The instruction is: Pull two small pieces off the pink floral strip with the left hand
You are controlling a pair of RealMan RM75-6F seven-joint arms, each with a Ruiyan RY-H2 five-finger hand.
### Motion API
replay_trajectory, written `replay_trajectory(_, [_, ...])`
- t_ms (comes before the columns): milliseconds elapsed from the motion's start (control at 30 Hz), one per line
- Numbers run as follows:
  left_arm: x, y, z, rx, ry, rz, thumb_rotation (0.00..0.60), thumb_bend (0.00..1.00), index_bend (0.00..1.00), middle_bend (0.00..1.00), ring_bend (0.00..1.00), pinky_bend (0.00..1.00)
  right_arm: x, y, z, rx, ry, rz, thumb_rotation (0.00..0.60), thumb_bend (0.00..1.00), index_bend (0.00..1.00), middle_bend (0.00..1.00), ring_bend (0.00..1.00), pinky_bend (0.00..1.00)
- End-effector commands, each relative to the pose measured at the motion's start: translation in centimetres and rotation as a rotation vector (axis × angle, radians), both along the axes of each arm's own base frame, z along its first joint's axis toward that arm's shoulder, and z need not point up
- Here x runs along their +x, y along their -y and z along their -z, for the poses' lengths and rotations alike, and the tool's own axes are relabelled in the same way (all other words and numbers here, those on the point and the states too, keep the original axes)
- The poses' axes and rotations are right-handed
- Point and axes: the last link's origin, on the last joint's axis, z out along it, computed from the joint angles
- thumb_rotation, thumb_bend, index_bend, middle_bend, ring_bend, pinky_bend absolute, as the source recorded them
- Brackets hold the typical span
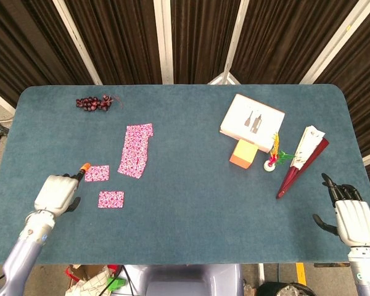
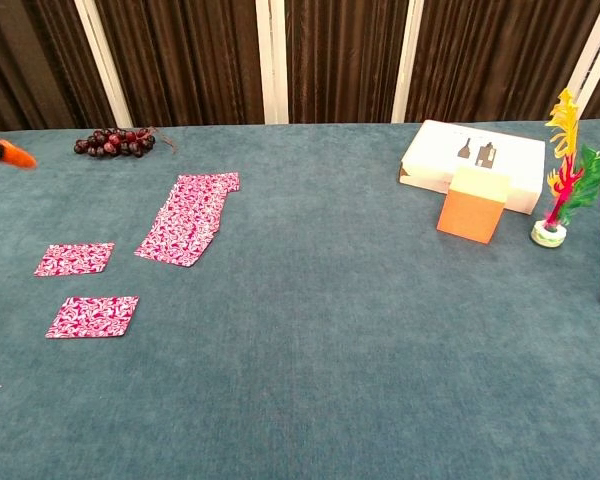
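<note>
The pink floral strip lies flat left of the table's middle, also in the chest view. Two small pink floral pieces lie apart from it on the cloth: one just left of the strip's near end, the other nearer the front edge. My left hand hovers left of both pieces and holds nothing. Its orange fingertip points toward the upper piece without touching it. In the chest view only that orange fingertip shows, at the left edge. My right hand hovers empty at the front right, fingers apart.
A bunch of dark grapes lies at the back left. On the right stand a white box, an orange block, a feathered shuttlecock and a dark red folded fan.
</note>
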Motion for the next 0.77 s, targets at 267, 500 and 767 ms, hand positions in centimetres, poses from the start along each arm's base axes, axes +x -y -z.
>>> replay_trajectory(267, [-6.0,12.5,-5.8,0.36,0.239,0.095,0.6,0.37,0.0,0.07,0.08,0.24,0.0,0.0,0.1,-0.006,-0.037,-0.002,0.6,0.23,0.0,0.26,0.27,0.17])
replay_trajectory(500, [-6.4,12.8,-6.0,0.346,0.223,0.049,0.6,0.37,0.0,0.07,0.08,0.23,-0.1,0.0,-0.1,-0.011,-0.039,-0.001,0.6,0.23,0.0,0.26,0.26,0.17])
replay_trajectory(767, [-6.4,12.2,-5.6,0.323,0.214,0.036,0.6,0.37,0.0,0.07,0.08,0.21,-0.1,-0.2,-0.5,-0.013,-0.03,0.0,0.6,0.23,0.0,0.26,0.26,0.17])
